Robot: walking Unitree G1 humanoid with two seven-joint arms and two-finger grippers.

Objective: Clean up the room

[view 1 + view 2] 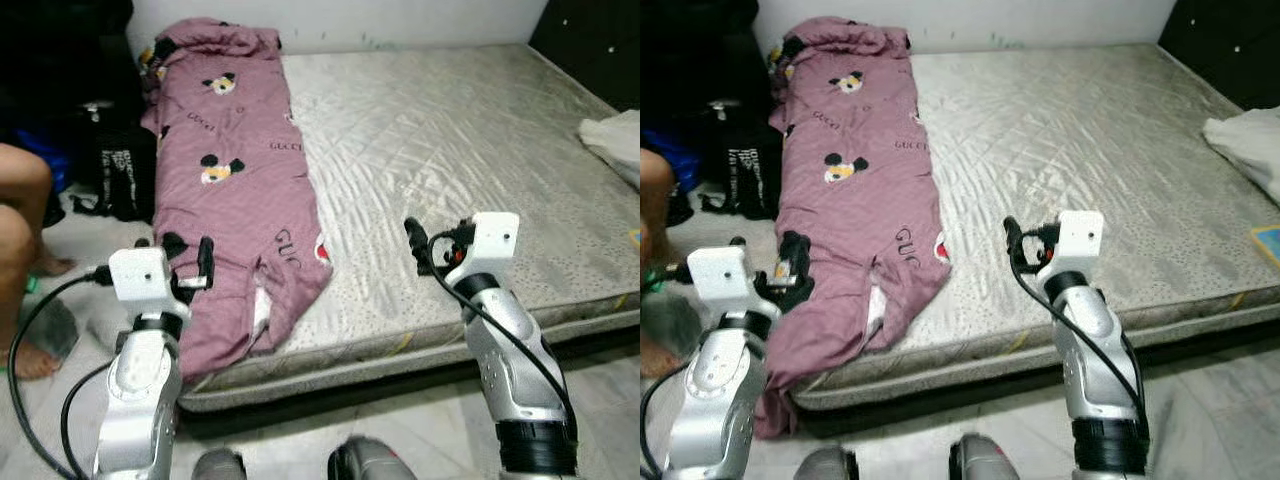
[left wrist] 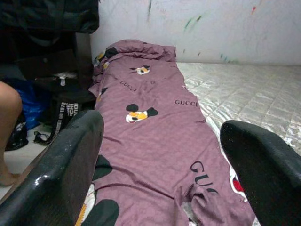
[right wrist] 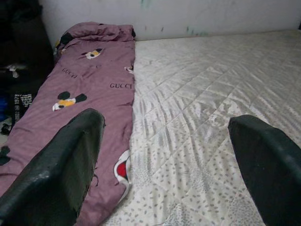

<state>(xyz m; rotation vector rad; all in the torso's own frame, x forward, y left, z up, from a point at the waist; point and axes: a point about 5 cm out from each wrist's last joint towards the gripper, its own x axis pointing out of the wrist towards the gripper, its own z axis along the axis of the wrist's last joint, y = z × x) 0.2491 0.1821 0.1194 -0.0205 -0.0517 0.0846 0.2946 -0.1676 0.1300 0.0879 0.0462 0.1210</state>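
Looking down from the head camera, you see a bare quilted mattress [image 1: 450,150] on a low bed, with a mauve blanket [image 1: 235,190] laid in a long strip along its left side. The blanket carries cartoon-mouse prints and dark lettering; its far end is bunched against the wall [image 1: 400,20], and its near end spills over the mattress's front corner and hangs toward the floor [image 1: 400,430].

Your left pincer [image 1: 185,265] hovers over the blanket's near end, close to the draped corner. Its two fingers stand wide apart and hold nothing, as the left wrist view shows, with the blanket stretching away between them. Neither fingertip brushes the cloth; both are well clear above it.

Your right pincer [image 1: 425,245] sits above bare mattress just right of the blanket's edge, near the front of the bed. It too is spread wide and empty; the right wrist view has the blanket's edge by one finger [image 3: 56,165] and plain mattress by the other.

A white cloth [image 1: 615,140] lies at the mattress's far right edge. To the left of the bed, dark bags [image 1: 120,170] stand on the floor against a dark cabinet, and a person's bare legs [image 1: 25,230] show at the left border, with a foot on the floor.
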